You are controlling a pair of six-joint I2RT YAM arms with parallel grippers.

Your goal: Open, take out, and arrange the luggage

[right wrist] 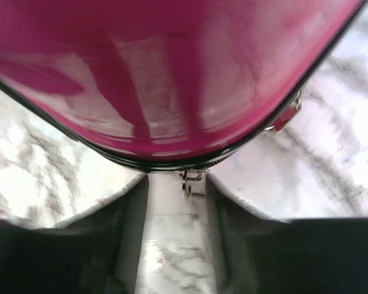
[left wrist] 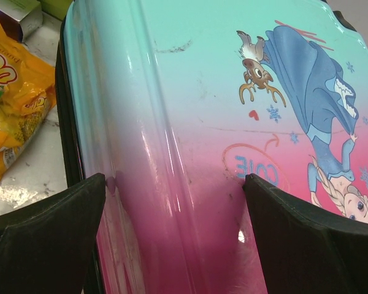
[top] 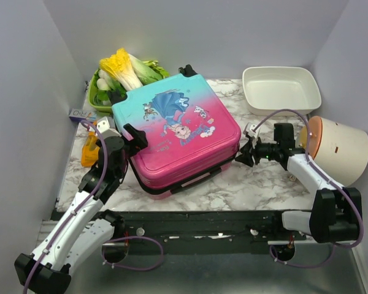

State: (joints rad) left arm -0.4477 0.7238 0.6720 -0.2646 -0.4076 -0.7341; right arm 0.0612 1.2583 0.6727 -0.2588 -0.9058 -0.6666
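Right gripper (right wrist: 175,205) at luggage (right wrist: 172,73) zipper pull (right wrist: 192,181)

luggage (top: 178,131) flat in the middle of the counter (top: 257,184); basket of greens (top: 95,99) behind its rear-left corner, snack bag (top: 89,152) left of it, tray (top: 282,109) rear right, round tub (top: 340,150) at right edge. left pincer (top: 133,137) over luggage's left edge, right pincer (top: 242,153) at its near-right corner, zipper pull (right wrist: 193,180) between its fingers

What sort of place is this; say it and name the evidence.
Likely a robot test cell: plain grey walls box in a marble-patterned table, two arms are bolted at its near edge, and the luggage lies staged.
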